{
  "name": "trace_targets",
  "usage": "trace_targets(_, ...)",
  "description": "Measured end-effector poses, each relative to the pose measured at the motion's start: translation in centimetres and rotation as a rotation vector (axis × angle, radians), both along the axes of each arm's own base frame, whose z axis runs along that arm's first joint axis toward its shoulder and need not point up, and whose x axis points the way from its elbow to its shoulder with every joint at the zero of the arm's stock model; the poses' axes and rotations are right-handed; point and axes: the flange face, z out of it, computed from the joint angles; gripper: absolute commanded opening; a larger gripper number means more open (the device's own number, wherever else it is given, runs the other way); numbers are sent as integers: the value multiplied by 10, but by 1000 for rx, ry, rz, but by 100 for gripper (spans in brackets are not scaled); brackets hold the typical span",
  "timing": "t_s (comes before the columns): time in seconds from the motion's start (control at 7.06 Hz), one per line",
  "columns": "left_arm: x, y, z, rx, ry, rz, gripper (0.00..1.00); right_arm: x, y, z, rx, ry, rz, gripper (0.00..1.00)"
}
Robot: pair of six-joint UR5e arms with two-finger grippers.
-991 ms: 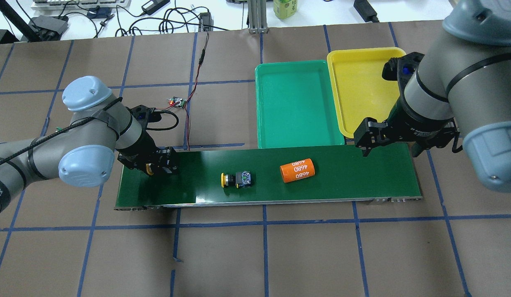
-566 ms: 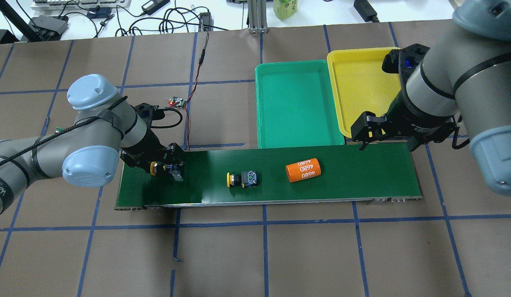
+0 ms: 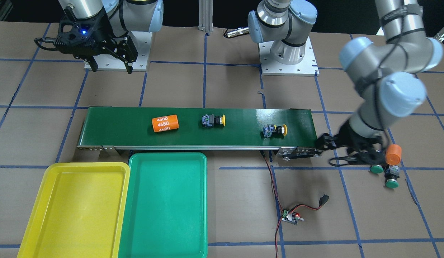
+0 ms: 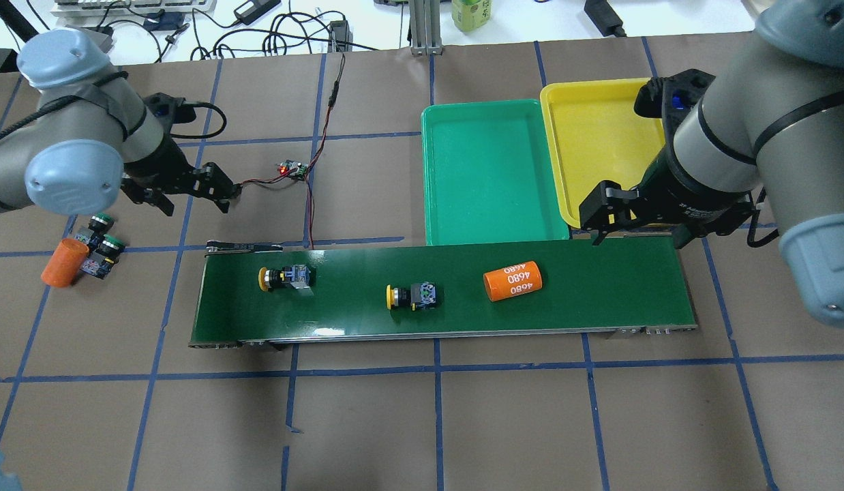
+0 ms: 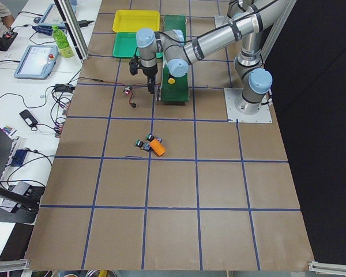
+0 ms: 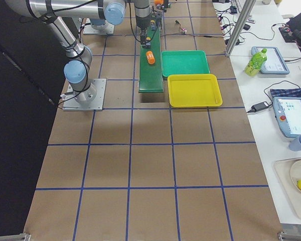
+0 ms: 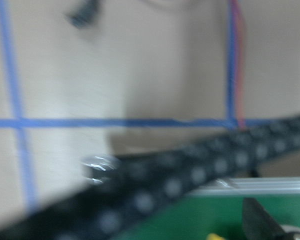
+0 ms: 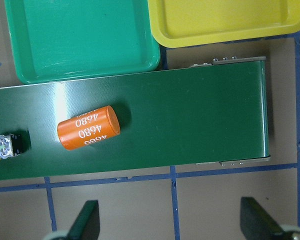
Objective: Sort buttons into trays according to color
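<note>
Whereas a second ago the left gripper [image 4: 195,201] was open over a yellow button at the conveyor belt's [image 4: 599,300] end, the overhead view now shows it off the belt, spread and empty. That yellow button [image 4: 285,277] lies on the belt, robot-ward of it. The second yellow button [image 4: 413,296] and the orange 4680 cylinder [image 4: 512,281] have ridden closer to the right gripper [image 4: 637,235], which hangs wide apart and holds nothing beside the bare green tray [image 4: 490,170] and yellow tray [image 4: 592,143]. The brown tabletop [image 4: 422,423] carries a blue tape grid, and cables crowd a white bench beyond. Both yellow buttons lie lengthwise along the belt, caps pointing away from the right gripper.

In the front-facing view, a green button [image 3: 377,169] and a second green button [image 3: 391,183] sit just outboard of the left gripper beside another orange cylinder [image 3: 393,154], caps pointing away from the robot.

The left wrist view is blurred.

In the right wrist view, the 4680 cylinder lies ahead of the parted fingers [image 8: 87,220].
</note>
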Motion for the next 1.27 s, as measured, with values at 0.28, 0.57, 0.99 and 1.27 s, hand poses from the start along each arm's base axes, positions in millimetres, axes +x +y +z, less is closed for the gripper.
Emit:
trace_targets(0.28, 115, -25, -27, 12, -1, -70, 100, 0, 2, -5, 39, 3, -16, 100)
trace_targets(0.57, 189, -38, -72, 9, -17, -140, 100, 1, 8, -2, 52, 2, -11, 100)
trace_targets(0.99, 220, -39, -107, 30, -3, -192, 100, 2, 17, -8, 49, -5, 1, 100)
trace_targets(1.27, 223, -40, -117, 39, 2, -211, 43, 2, 19, -4, 15, -12, -2, 100)
